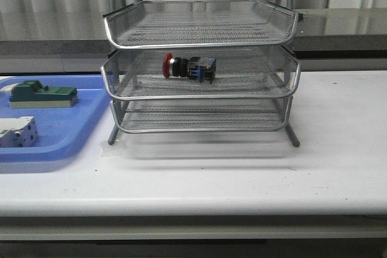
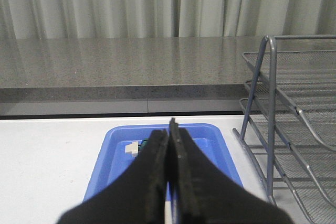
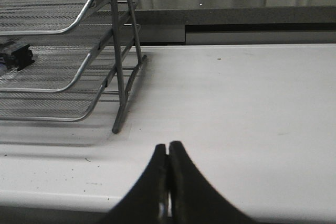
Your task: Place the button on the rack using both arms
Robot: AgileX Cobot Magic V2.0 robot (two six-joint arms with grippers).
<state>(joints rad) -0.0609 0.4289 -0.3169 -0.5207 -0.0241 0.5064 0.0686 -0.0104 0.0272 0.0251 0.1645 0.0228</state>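
Pale curtains are hung behind a grey stone ledge, and a white table [image 1: 338, 149] is set in front of it. On the table, near its middle, the rack [image 1: 199, 98] is stood: three silver wire-mesh trays stacked in a metal frame with splayed legs. The button [image 1: 188, 67] is laid on its side on the middle tray, toward that tray's left half. Its red cap is turned toward the table's left edge, a black round body follows, and a blue-grey block with dark parts is at the other end. Fine detail of that block is blurred by the mesh in front of it.

A blue tray [image 1: 60, 143] is placed at the table's left edge and is cut off by the frame. In it a green block [image 1: 42, 93] and a white-grey box [image 1: 18, 132] are held, the box only partly shown.

Neither arm is shown in the front view. In the left wrist view the left gripper [image 2: 170, 129] is seen clenched with nothing between its fingers, above the blue tray, whose contents are mostly hidden behind it. In the right wrist view the right gripper [image 3: 168, 153] is likewise pressed closed and empty, above bare table beside the rack; only the dark end of the button is caught there, the rest cut off.
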